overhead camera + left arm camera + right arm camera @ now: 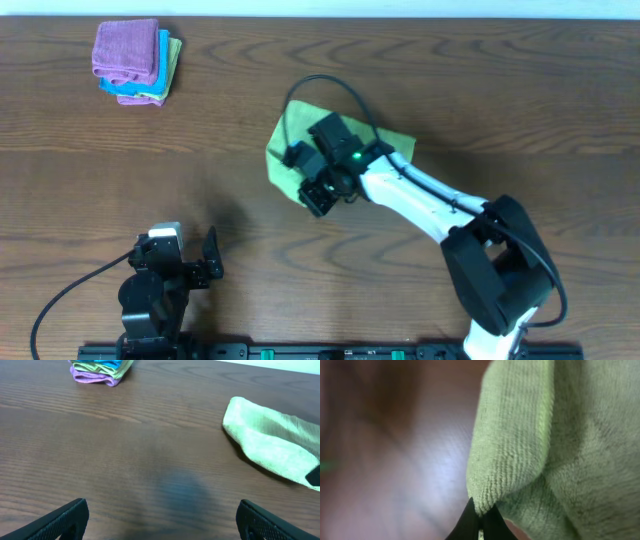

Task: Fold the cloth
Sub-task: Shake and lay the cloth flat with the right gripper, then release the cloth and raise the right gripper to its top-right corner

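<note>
Wood table (pixel 470 90): green cloth (pixel 284 158) doubled over, right pincer (pixel 480 518) clenched on fold; left pincer (pixel 211 256) released.

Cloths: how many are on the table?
4. One light green cloth lies mid-table, pinched by the right end effector; purple, blue and yellow-green ones are stacked far left. More may be hidden beneath.

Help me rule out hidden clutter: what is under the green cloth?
Only the wood table shows around the edges of the green cloth. The right hand pinches a fold at one edge. Whatever lies beneath the middle is hidden by fabric and the right arm.
</note>
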Tool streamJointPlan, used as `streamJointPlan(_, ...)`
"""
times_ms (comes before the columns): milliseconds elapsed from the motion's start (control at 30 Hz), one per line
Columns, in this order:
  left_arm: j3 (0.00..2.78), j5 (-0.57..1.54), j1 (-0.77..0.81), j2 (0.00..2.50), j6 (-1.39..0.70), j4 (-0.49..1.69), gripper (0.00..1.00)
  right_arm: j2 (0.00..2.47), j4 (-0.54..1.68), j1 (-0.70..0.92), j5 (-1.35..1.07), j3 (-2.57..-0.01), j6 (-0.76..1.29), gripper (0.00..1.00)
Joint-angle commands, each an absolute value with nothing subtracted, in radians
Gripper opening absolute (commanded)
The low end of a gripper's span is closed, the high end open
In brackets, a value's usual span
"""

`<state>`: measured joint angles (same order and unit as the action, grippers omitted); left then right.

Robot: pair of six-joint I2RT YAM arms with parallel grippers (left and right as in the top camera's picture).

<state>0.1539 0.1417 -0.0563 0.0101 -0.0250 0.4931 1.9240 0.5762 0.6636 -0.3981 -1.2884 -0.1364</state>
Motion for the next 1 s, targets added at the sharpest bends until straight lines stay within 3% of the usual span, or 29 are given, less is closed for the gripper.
streamJointPlan(0, 0.138, 0.13, -0.059, 0.004, -0.014, 0.494, 0.95, 1.922, 0.608, 0.702, -0.383, -1.336, -0.21, 0.5)
streamJointPlan(67, 0.138, 0.13, -0.059, 0.004, -0.014, 0.494, 0.95, 1.922, 0.618, 0.702, -0.332, -1.336, -0.199, 0.54)
streamJointPlan(100, 0.138, 0.13, -0.059, 0.004, -0.014, 0.494, 0.95, 1.922, 0.627, 0.693, -0.295, -1.337, -0.175, 0.63)
streamJointPlan(167, 0.138, 0.13, -0.059, 0.004, -0.014, 0.494, 0.95, 1.922, 0.657, 0.658, -0.207, -1.341, -0.124, 0.63)
streamJointPlan(267, 0.138, 0.131, -0.059, 0.004, -0.014, 0.494, 0.95, 1.922, 0.693, 0.579, -0.106, -1.341, -0.088, 0.59)
streamJointPlan(333, 0.138, 0.131, -0.059, 0.004, -0.014, 0.494, 0.95, 1.922, 0.708, 0.507, -0.082, -1.341, -0.086, 0.47)
streamJointPlan(433, 0.138, 0.13, -0.059, 0.004, -0.014, 0.494, 0.95, 1.922, 0.724, 0.404, -0.096, -1.341, -0.083, 0.53)
streamJointPlan(633, 0.138, 0.13, -0.059, 0.004, -0.014, 0.494, 0.95, 1.845, 0.768, 0.29, -0.22, -1.341, -0.056, 0.5)
streamJointPlan(967, 0.138, 0.13, -0.059, 0.004, -0.014, 0.493, 0.96, 1.449, 0.899, 0.171, -0.218, -1.314, -0.098, 0.52)
